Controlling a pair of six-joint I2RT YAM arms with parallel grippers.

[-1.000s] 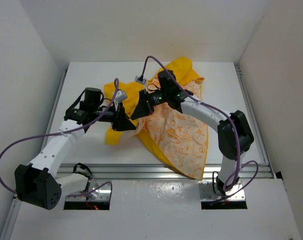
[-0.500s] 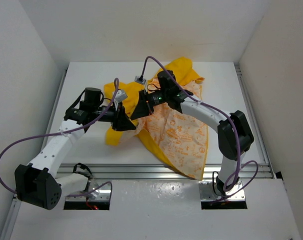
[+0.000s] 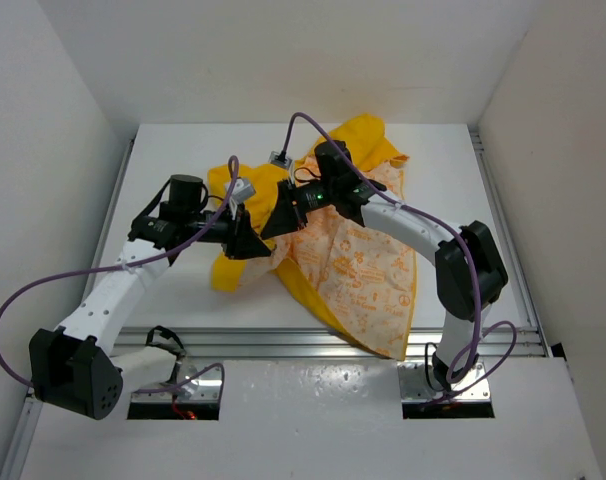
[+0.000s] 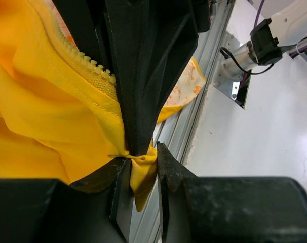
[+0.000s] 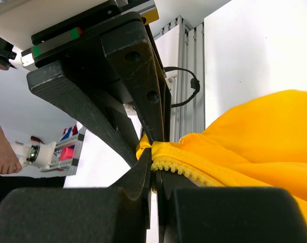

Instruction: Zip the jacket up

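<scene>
1. Jacket (image 3: pixel 358 265) lay crumpled on the white table (image 3: pixel 173 160). Its yellow shell was bunched toward the far side, and the orange-printed white lining was spread toward the near edge, overlapping the aluminium rail (image 3: pixel 283 340).
2. Zipper teeth (image 4: pixel 85 58) ran as a single row along one yellow edge of the jacket.
3. The left gripper (image 4: pixel 141 164) was still part open around a small fold of yellow fabric below those teeth.
4. The right gripper (image 5: pixel 154 159) pinched the toothed edge, its fingers almost touching.
5. Both grippers met tip to tip over the jacket's left part. Each one's black body blocked much of the other's wrist view.
6. A purple cable (image 3: pixel 13 310) looped beside the left arm, and another (image 3: pixel 303 118) arched above the jacket.
</scene>
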